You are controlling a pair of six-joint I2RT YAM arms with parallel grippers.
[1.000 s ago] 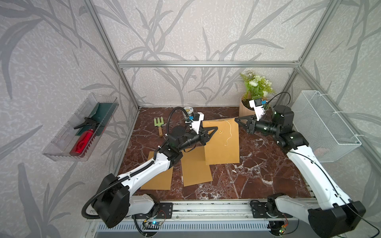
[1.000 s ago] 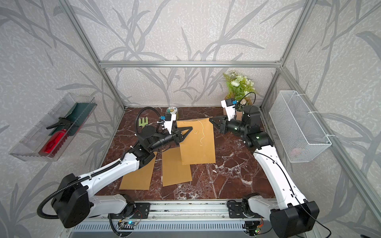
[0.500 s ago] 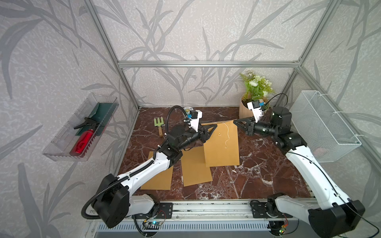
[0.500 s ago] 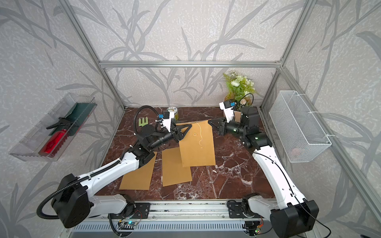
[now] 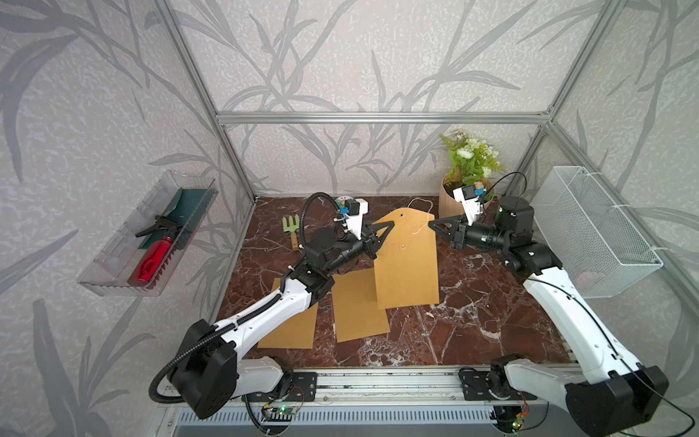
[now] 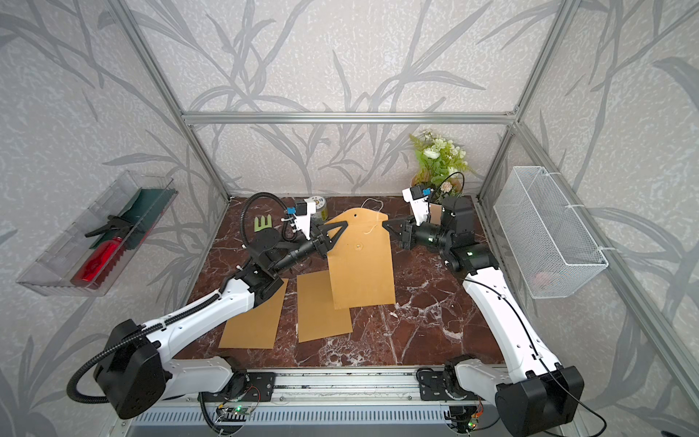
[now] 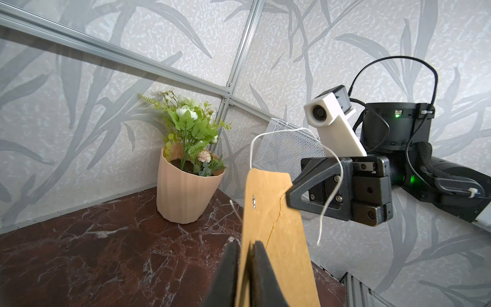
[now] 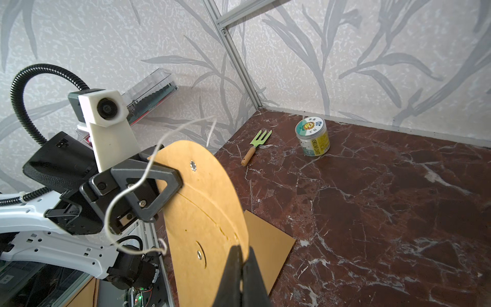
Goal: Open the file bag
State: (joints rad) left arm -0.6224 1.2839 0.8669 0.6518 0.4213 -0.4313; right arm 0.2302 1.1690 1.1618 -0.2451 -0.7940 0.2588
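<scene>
Table: we see a dark marbled table (image 5: 472,321) inside a walled aluminium frame.
Loose sheets: two kraft sheets (image 5: 361,306) lie flat near the front, one partly under the left arm, the other just beside it.
File bag: the file bag (image 5: 406,272) hangs lifted between the two arms over the middle of the table, mouth end uppermost. In both top views its lower edge overlaps the sheet that lies beside the arm, and we cannot tell whether they touch.
Left gripper: the left gripper (image 7: 247,253) is closing on one side edge of the bag, with a finger on each face of the paper.
Right gripper: the right gripper (image 8: 242,256) is pinched tight on the opposite side edge, near the top.
Flap: the rounded flap (image 8: 196,159) stands unfolded above the bag's body, its eyelet showing.
String: the white string (image 7: 333,183) arches from the flap's tip and dangles loose past the right gripper.
Behind: a green hand fork (image 5: 291,226) and a jar (image 8: 313,137) sit near the back wall, and a potted plant (image 5: 469,170) stands in the far corner.
Walls: a clear tray (image 5: 109,265) holding a red bottle (image 5: 153,261) hangs on one side wall, and a wire basket (image 5: 597,234) hangs on the opposite one.
</scene>
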